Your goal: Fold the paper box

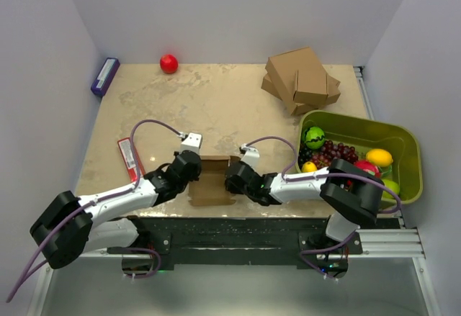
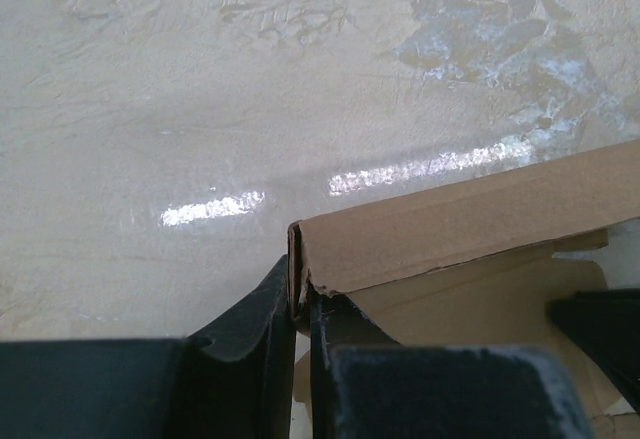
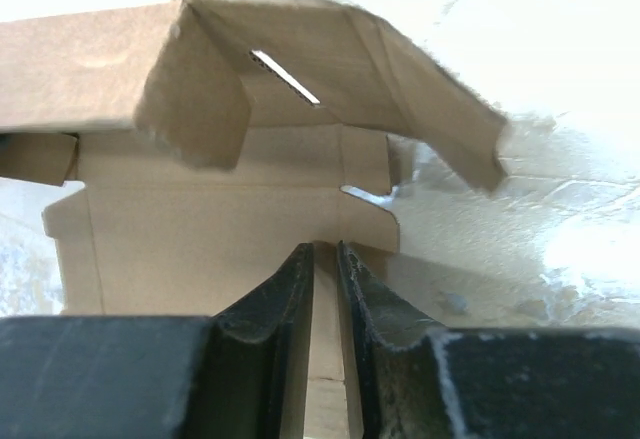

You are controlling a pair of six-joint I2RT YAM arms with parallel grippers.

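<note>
Purple box (image 1: pixel 106 75) sits against the left wall, well apart from the work, with a red ball (image 1: pixel 168 63) at the back and a flat red packet (image 1: pixel 128 158) nearer the arms. Next comes the left gripper (image 1: pixel 196 165), low over the mottled tabletop (image 1: pixel 216 107). In its wrist view the jaws are clenched on the corner of a raised flap of the paper box (image 1: pixel 212 183), which has a slightly ragged edge there.

The box lies at the near middle of the table, between the two arms. It is partly formed: the base is flat, one long wall is up and leaning over, and a slot (image 3: pixel 285 77) shows in that wall.

The right gripper (image 1: pixel 229 179) meets it from the other side, jaws slightly open at the sheet's right end.

The step looks like raising and tucking the side walls. It would go best if the left grip simply steadies its corner while the right swings its flap up along the crease. The base should stay pressed flat so nothing slides or tears.

Farther right are a stack of ready-made cardboard boxes (image 1: pixel 301 80) and a green bin (image 1: pixel 407 143) of fruit, both clear of the work.
</note>
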